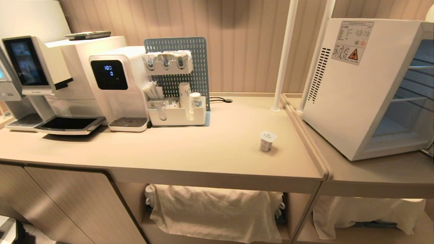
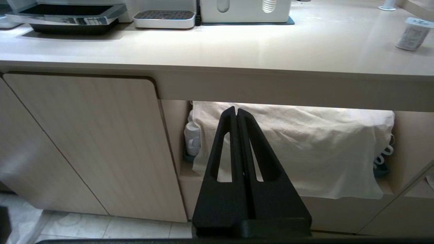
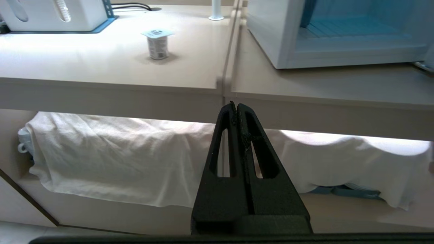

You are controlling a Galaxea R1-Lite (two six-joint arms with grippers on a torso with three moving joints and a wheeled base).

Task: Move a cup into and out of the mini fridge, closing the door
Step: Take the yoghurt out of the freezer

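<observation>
Room: pale ribbed wall panelling behind a long beige counter, which meets a second counter section on the robot's right at a raised seam.
Counter load: coffee machine and water dispenser far left, then a white caddy of cups and stirrers against a blue pegboard.
Below: open shelves draped with white cloth.
Cup: a small sealed white cup stands upright, alone on the main counter, near the seam and well apart from the caddy.
Mini fridge: the mini fridge sits on the right-hand section, interior and wire shelves exposed; its door is swung open and mostly out of view.
Left gripper: left gripper is clenched on nothing, held low before the counter front, below the top.
Right gripper: right gripper is likewise clenched and empty, low, in line with the seam.
Key relation: the cup lies above and ahead of both pincers, a little toward the robot's left of the right one; its long axis is vertical.
Nearer arm: the right, judging by both wrist views, and the fridge is on its side too.
Coming move: likely raise and open the right pincer, approaching the cup level from the front.
</observation>
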